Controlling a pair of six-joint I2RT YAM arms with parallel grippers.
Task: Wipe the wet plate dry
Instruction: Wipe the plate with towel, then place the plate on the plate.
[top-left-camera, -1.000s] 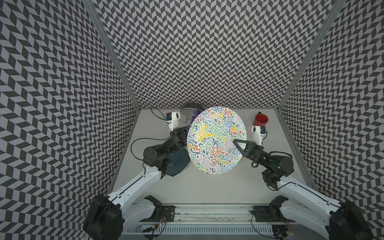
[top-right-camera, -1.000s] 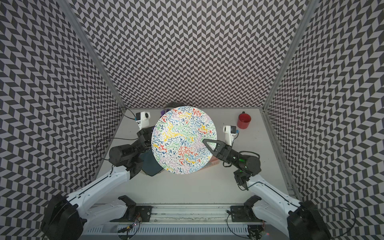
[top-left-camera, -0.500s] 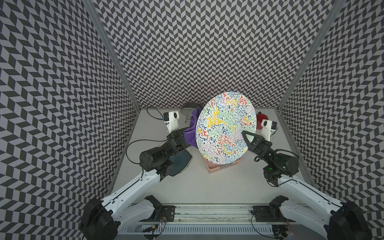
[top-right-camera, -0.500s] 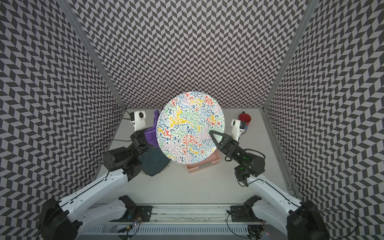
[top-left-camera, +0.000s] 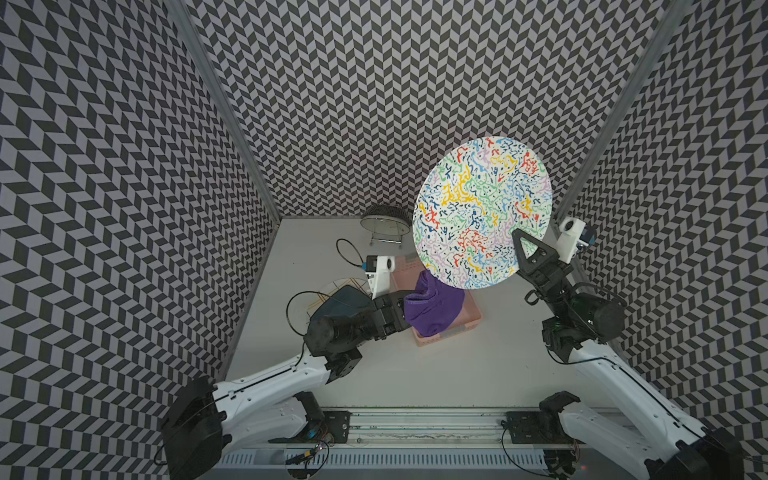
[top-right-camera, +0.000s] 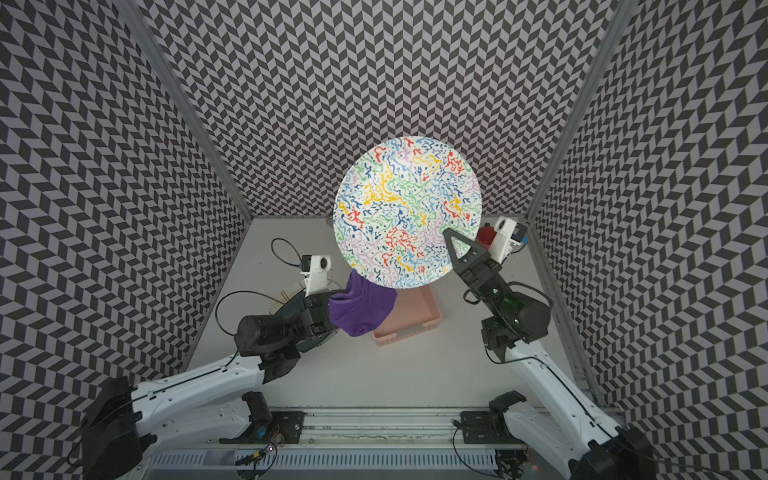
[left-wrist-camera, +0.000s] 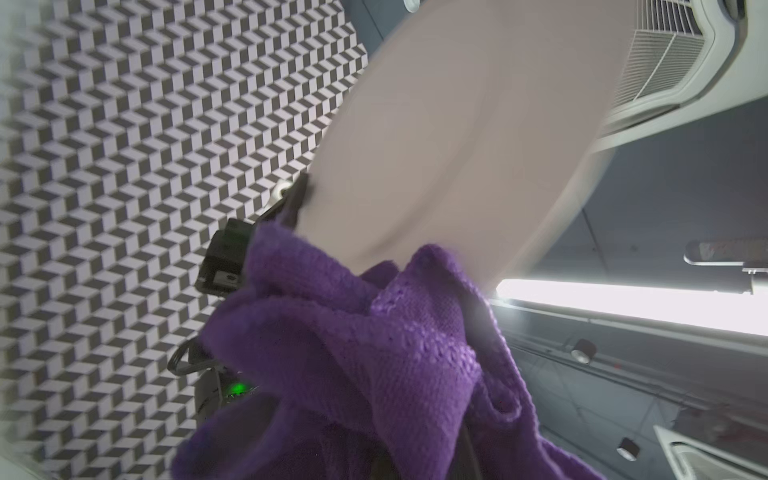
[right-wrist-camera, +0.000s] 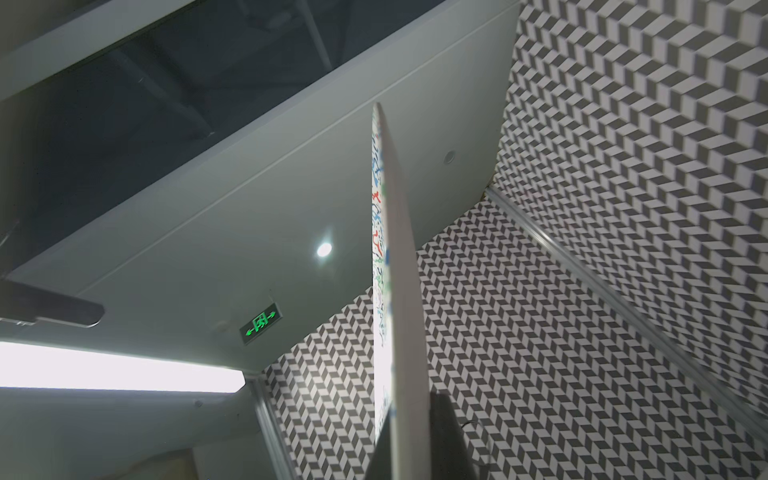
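A round plate (top-left-camera: 482, 212) (top-right-camera: 407, 212) with a many-coloured squiggle pattern is held up high and tilted, its patterned face toward the top cameras. My right gripper (top-left-camera: 521, 253) (top-right-camera: 453, 253) is shut on its lower right rim; in the right wrist view the plate (right-wrist-camera: 399, 291) runs edge-on between the black fingers (right-wrist-camera: 446, 436). My left gripper (top-left-camera: 401, 311) (top-right-camera: 328, 313) is shut on a bunched purple cloth (top-left-camera: 434, 305) (top-right-camera: 363, 307) (left-wrist-camera: 374, 353) just below the plate's lower edge. The plate's plain underside (left-wrist-camera: 457, 137) shows above the cloth; the left fingers are hidden by the cloth.
A pink tray (top-left-camera: 461, 324) (top-right-camera: 415, 320) lies on the table under the cloth. A round mirror on a wire stand (top-left-camera: 384, 220) is at the back, a red cup (top-right-camera: 485, 237) at the back right. A dark dish (top-left-camera: 343, 299) and cables lie by the left arm.
The right arm has lifted the plate up and to the right and tilted it. The left gripper with the cloth has come out from behind the plate, over the pink tray.
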